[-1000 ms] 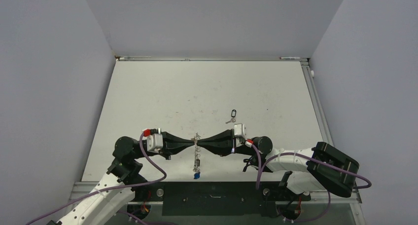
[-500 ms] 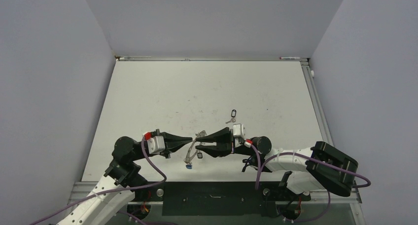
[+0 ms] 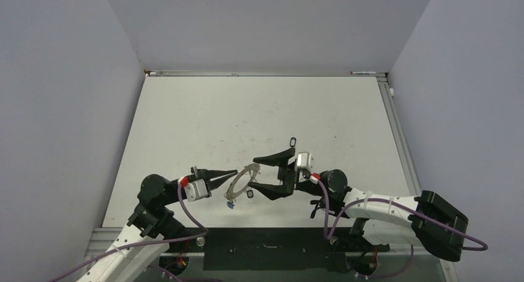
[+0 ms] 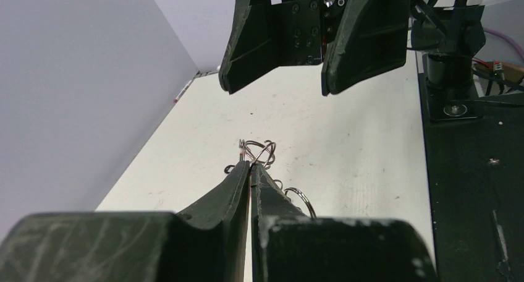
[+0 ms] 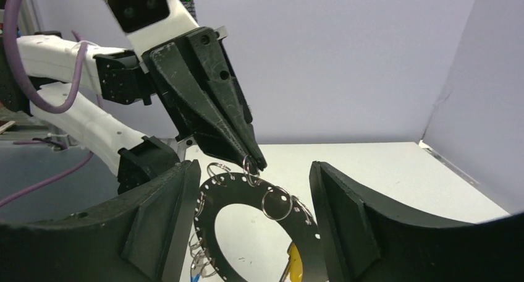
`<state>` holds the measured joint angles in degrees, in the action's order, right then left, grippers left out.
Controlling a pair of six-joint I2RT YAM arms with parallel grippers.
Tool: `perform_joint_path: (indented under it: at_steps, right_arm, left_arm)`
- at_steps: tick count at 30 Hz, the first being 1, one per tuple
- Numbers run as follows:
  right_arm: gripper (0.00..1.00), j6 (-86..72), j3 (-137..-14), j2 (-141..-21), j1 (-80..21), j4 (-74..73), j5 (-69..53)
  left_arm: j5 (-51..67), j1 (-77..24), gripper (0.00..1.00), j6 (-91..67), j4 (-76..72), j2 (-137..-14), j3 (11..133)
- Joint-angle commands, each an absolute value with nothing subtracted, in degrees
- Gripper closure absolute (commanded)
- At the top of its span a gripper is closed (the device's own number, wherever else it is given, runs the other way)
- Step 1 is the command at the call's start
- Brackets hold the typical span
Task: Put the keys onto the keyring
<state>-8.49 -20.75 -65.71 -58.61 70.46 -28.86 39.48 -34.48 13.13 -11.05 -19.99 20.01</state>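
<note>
Right gripper (image 3: 254,172) has let go and pulled back a bit since the earlier shot, where both arms were pinching the ring nose to nose. Now its fingers are spread wide and holding nothing. The left gripper (image 3: 234,172) is clenched on the keyring (image 5: 209,203) all by itself, biting one of the little wire loops on the rim, so the ring hangs in the air well above the table (image 3: 204,121), close to the near edge and about halfway along it.

From above, the ring sits tilted, with its long axis running from near-left up to far-right. Its far end pokes into the gap between the open right fingers without touching either one. A blue-tagged key (image 3: 230,203) and a yellow-tagged one (image 5: 294,257) already dangle from it.

One key with a black tag (image 3: 291,140) lies loose on the table, just past the right gripper toward the far edge. The right arm is clearly nearer, so I'd guess it fetches that one next.
</note>
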Motion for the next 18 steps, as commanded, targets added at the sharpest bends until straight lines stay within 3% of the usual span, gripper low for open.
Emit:
perform_joint_path:
  at_steps: [1, 4, 18]
  right_arm:
    - [0.32, -5.74, -23.11, -60.65, -59.11, 64.19, -23.67]
    - [0.27, -4.18, -23.12, -57.88, -59.13, 59.0, -19.21]
    - [0.26, -4.19, -23.62, -51.22, -59.15, 45.97, 8.06]
  left_arm:
    - [37.6, -34.88, 1.0, 18.86, -11.62, -18.32, 20.97]
    - [37.65, -34.89, 1.0, 23.01, -9.91, -17.86, 20.71]
    - [43.89, -35.88, 1.0, 37.69, -2.92, -15.42, 19.81]
